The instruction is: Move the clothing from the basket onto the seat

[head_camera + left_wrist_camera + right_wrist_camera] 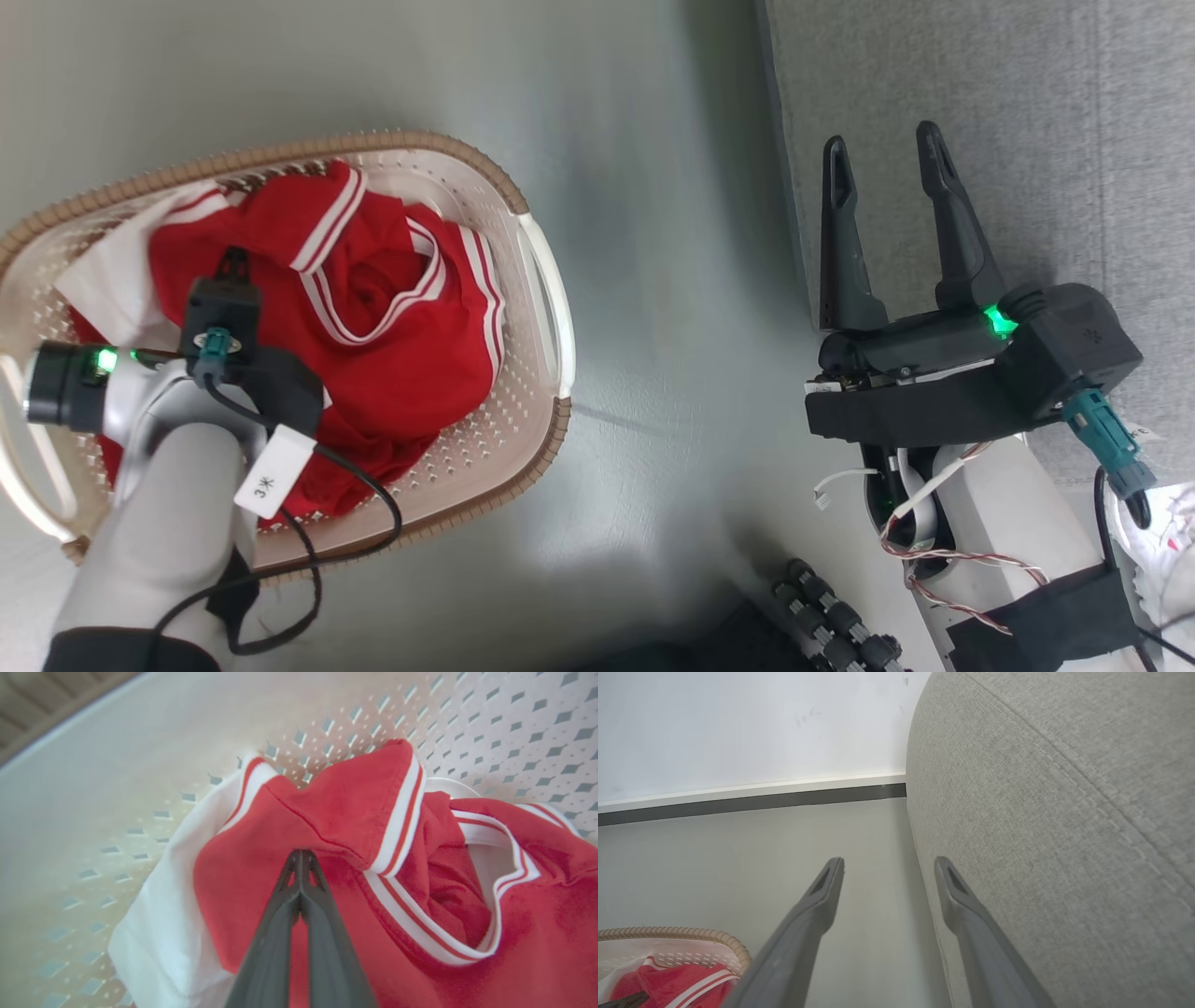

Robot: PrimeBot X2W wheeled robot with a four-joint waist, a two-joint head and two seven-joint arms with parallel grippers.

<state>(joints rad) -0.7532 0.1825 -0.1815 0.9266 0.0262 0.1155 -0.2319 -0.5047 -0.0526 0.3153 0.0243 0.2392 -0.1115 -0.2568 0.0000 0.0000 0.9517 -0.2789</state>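
Note:
The cream basket [523, 201] stands on the floor at the left, holding the red clothing [392, 308] with its white stripes. My left gripper [233, 261] reaches down into the basket. Up close, the left gripper [301, 855] is shut, its tips over the red clothing [420, 905] beside a white panel, with the perforated basket wall [140, 765] behind. My right gripper [882, 145] hangs open and empty over the left edge of the grey seat [1027, 112]. The right gripper [889, 865] points along the seat [1064, 812]; the basket rim [733, 947] and clothing [668, 980] show at lower left.
Bare grey floor [672, 327] separates basket and seat. A white wall with a dark baseboard [752, 802] runs behind. A black ribbed part [831, 607] lies at the bottom edge, and a white shoe-like object [1162, 551] is at the lower right.

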